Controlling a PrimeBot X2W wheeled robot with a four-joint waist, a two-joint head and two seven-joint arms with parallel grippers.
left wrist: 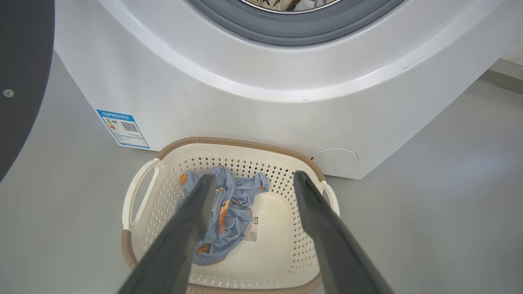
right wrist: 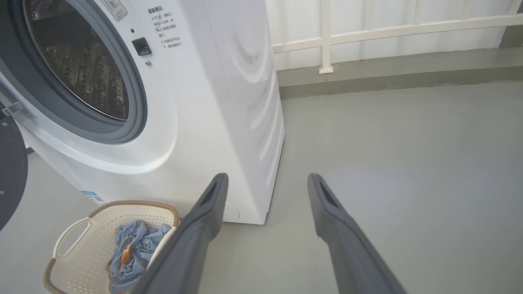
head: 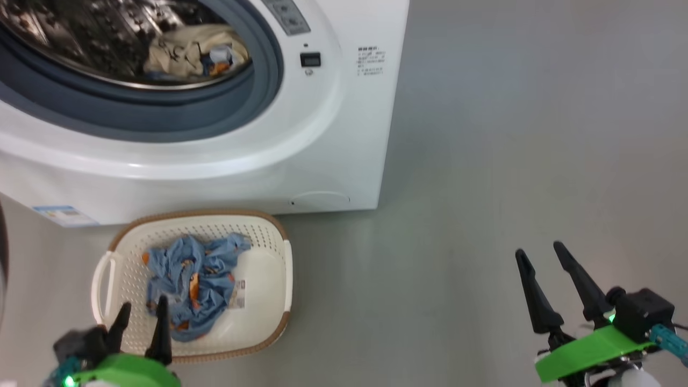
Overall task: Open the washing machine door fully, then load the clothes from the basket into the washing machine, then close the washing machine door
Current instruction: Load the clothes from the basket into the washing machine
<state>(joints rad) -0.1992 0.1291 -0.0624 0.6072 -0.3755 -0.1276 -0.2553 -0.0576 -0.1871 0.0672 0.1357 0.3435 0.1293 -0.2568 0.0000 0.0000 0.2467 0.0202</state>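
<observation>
The washing machine (head: 333,134) stands with its drum mouth uncovered; a cream and blue garment (head: 188,51) lies inside the steel drum. The washing machine door (left wrist: 24,61) is swung out to the left, its dark rim at the frame's edge. On the floor in front sits the basket (head: 285,269), holding crumpled light-blue clothes (head: 193,279) with orange prints. My left gripper (head: 144,305) hovers open over the basket's near rim, fingers pointing at the clothes (left wrist: 233,204), apart from them. My right gripper (head: 538,249) is open over bare floor, well right of the machine.
Grey floor (head: 510,134) stretches free to the right of the machine. A white railing (right wrist: 327,36) and wall run behind it. A blue sticker (left wrist: 122,128) and a round service flap (left wrist: 335,159) mark the machine's lower front, just behind the basket (left wrist: 237,141).
</observation>
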